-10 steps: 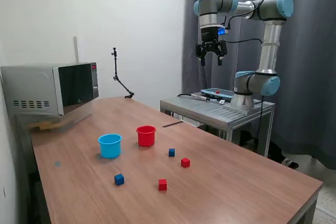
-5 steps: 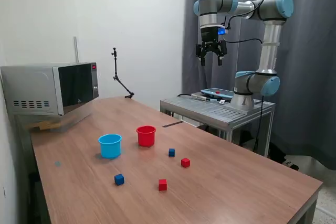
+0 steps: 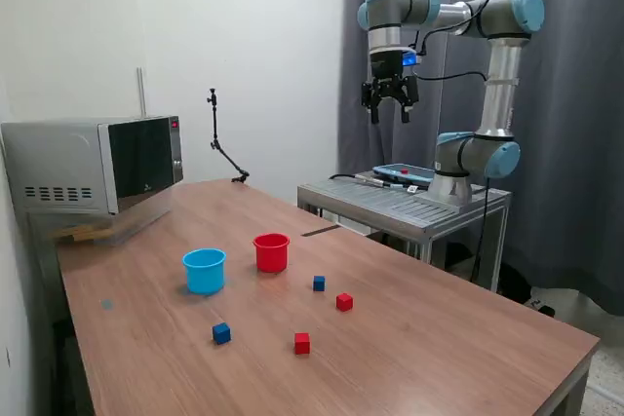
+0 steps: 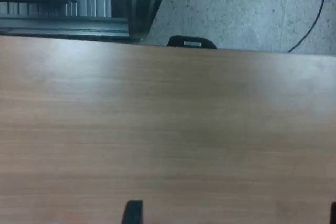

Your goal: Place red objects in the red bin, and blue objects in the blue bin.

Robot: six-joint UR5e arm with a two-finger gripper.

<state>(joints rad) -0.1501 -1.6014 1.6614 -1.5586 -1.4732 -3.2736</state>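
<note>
On the wooden table [image 3: 439, 338] stand the red bin [image 3: 271, 251] and, toward the exterior view's left of it, the light blue bin [image 3: 204, 270]. Two red cubes [image 3: 344, 302] [image 3: 302, 343] and two dark blue cubes [image 3: 319, 283] [image 3: 221, 333] lie scattered in front of the bins. My gripper [image 3: 389, 114] hangs high above the table's far side, open and holding nothing. The wrist view looks down on bare wooden tabletop [image 4: 168, 129]; two dark fingertips show at its edge, and no cube or bin appears there.
A microwave [image 3: 97, 163] sits at the table's far corner on the exterior view's left. A metal stand [image 3: 405, 204] carrying the arm's base adjoins the table's far side, with a small camera arm [image 3: 220, 143] by the wall. Speckled floor [image 4: 247, 9] lies beyond the table edge.
The gripper has shifted slightly toward the exterior view's left. Cubes and bins have not moved.
</note>
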